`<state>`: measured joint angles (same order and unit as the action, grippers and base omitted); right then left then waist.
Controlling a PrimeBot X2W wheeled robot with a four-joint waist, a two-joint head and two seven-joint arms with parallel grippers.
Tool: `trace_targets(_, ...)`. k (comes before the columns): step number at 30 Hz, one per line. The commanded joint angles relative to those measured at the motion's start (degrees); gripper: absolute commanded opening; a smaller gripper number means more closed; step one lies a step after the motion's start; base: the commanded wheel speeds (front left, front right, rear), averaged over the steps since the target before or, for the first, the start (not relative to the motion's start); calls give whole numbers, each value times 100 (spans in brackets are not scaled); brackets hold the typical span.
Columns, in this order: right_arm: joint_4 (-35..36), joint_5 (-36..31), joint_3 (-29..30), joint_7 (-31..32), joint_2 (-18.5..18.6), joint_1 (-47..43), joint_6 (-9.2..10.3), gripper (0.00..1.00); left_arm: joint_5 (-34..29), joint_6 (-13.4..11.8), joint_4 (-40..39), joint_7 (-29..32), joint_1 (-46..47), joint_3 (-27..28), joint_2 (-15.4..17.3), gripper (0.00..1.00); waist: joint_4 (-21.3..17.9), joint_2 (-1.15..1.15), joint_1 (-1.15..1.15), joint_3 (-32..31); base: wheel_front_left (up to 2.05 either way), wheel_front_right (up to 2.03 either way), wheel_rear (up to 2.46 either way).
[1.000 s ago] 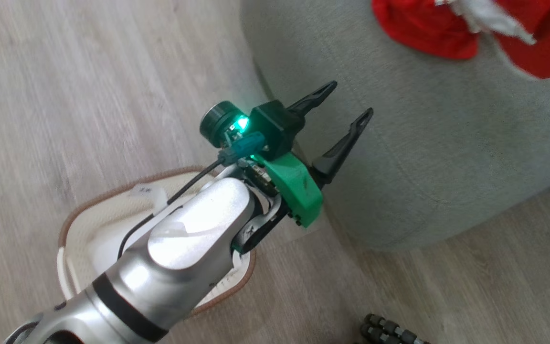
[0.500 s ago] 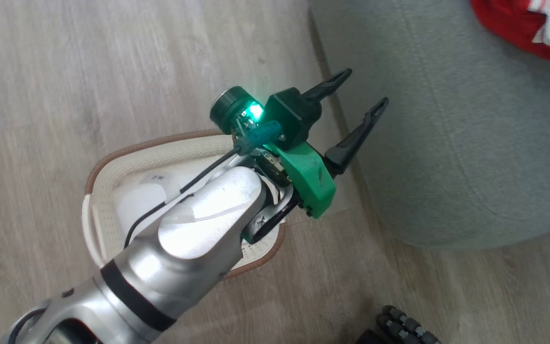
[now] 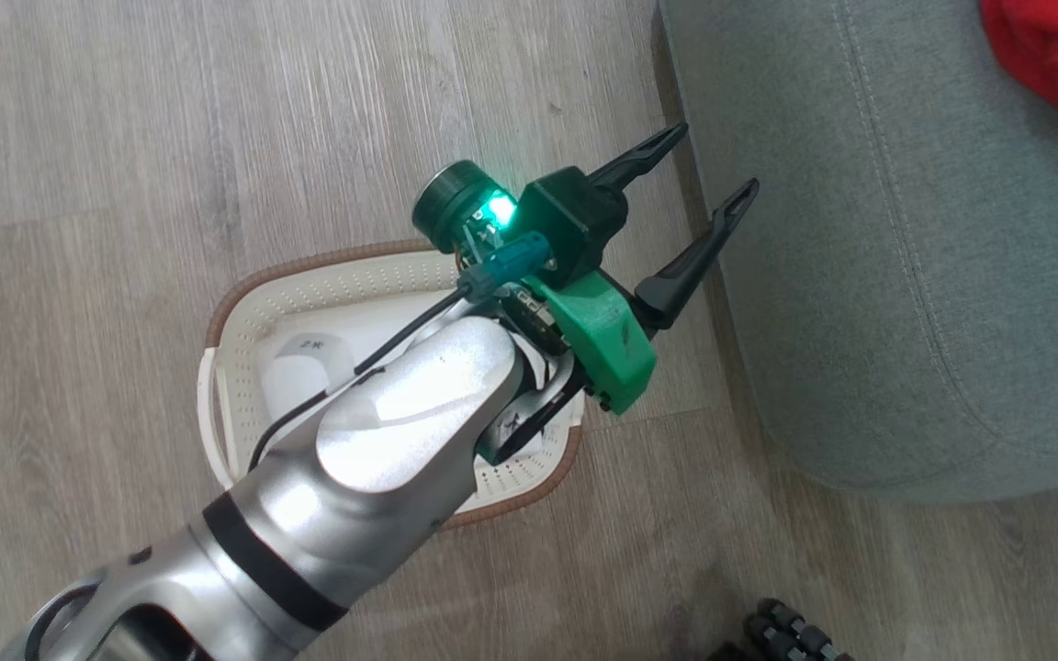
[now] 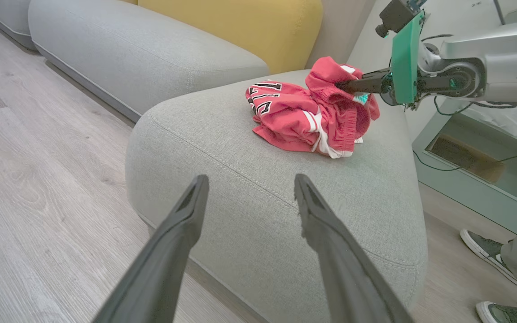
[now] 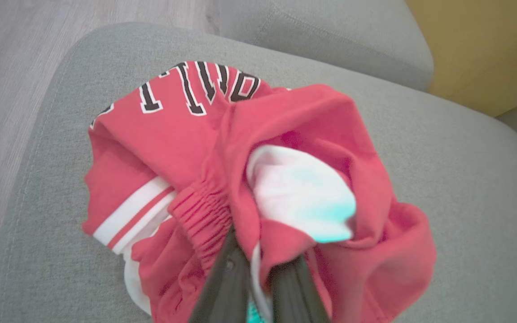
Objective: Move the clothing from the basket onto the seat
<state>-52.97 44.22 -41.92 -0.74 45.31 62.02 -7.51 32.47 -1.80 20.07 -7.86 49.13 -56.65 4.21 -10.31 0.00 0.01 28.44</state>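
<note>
We list 1 seat (image 4: 240,197), grey-green and rounded, set on a wood floor (image 3: 125,138). On top of the seat, toward the side far from the left gripper (image 4: 249,179), lies the clothing (image 4: 294,116): 1 crumpled red heap with white stripe trim and black-and-white letters. The right gripper (image 5: 258,269) is over the seat, its 2 fingers drawn close together with a fold of the clothing pinched between them, just beside an elastic band. The left gripper hovers at the seat's near edge, its 2 fingers spread apart with nothing between them. The basket (image 3: 309,268), white with a brown rim, stands on the floor just beside the seat, partly under the left arm (image 3: 400,431). Behind the seat we note 1 yellow cushion (image 4: 240,27). Beside the seat, on the floor, are a person's 2 shoes (image 4: 487,251).
</note>
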Motion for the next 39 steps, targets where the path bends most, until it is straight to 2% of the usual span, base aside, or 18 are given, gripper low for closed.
trace_targets(1, 75, 184, -129, 81, 355, 52, 2, 66, 38, -21, -163, -69, 177, 142, -57, 100, -6, 0, -1, -33, 0, 0, 0)
trace_targets(2, 94, 308, -218, 127, 376, 67, 2, 95, 48, -21, -154, -83, 174, 145, -57, 100, -16, 0, -1, -59, 0, 0, 0)
trace_targets(3, 116, 430, -304, 169, 398, 80, 2, 100, 58, -22, -146, -97, 173, 147, -57, 100, -27, 0, -1, -84, 0, 0, 0)
trace_targets(13, 92, 1282, -1113, 1110, 442, 168, 2, 100, 254, 60, -9, -274, -21, 185, 0, 100, -247, 0, -1, -737, 0, 0, 0)
trace_targets(22, 520, 1563, -1786, 1396, 594, 266, 2, 100, 516, 62, -57, -400, -448, 292, 190, 100, -446, 0, -1, -1579, 0, 0, 0)
trace_targets(27, 867, 1714, -1955, 1129, 753, 362, 2, 100, 632, -9, -212, -465, -718, 375, 323, 100, -442, 0, -1, -1956, 0, 0, 0)
trace_targets(33, 1203, 1876, -1955, 601, 943, 326, 2, 100, 714, -119, -396, -520, -955, 468, 447, 100, -250, 0, -1, -2241, 0, 0, 0)
trace_targets(39, 1555, 1834, -1780, -398, 1109, 94, 2, 100, 803, -299, -657, -564, -1246, 640, 700, 100, 83, 0, -1, -2491, 0, 0, 0)
